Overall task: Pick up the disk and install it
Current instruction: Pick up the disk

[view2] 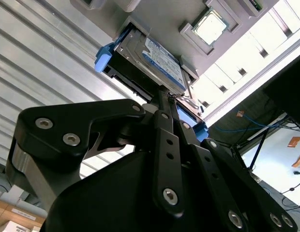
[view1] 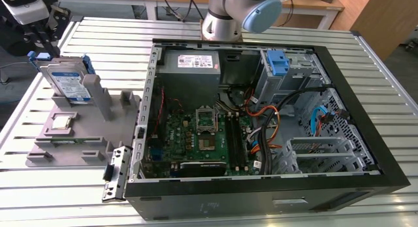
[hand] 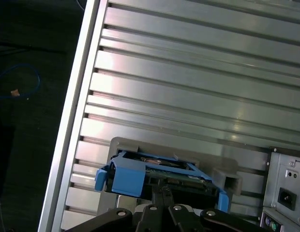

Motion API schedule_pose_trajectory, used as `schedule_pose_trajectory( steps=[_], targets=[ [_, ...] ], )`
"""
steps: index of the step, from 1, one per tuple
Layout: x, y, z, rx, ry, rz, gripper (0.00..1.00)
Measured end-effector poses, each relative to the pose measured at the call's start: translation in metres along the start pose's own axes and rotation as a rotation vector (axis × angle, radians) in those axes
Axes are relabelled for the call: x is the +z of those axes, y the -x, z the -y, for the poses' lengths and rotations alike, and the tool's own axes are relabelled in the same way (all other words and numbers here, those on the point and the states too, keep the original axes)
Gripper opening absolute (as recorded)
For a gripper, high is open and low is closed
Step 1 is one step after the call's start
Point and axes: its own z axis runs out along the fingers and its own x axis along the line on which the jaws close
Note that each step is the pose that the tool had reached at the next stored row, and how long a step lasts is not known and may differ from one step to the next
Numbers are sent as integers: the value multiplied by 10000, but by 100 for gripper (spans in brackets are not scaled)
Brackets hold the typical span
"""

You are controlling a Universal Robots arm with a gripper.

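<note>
The disk is a silver drive with a white and blue label in a blue bracket. It stands on edge in a grey holder at the exterior view's left. My gripper hangs just above the disk's upper edge. Both wrist views show the disk straight ahead of the gripper. The black fingers are shut together, their tips meet at the disk's edge, and nothing shows between them. Whether the tips touch the disk I cannot tell.
An open computer case lies to the right of the holder, with a drive cage and blue bracket at its far end, a grey power supply and loose cables. A small square processor chip sits on the holder. The slatted metal table's edge is close by.
</note>
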Motion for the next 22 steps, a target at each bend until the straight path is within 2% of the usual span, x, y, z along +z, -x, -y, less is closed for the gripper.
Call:
schedule_pose_trajectory(
  steps=[9,15,22],
  targets=[
    [0,0,0,-14,1,0,10],
    [0,0,0,-270,7,-12,10],
    [-12,0,-1,-293,8,-13,10]
  ],
)
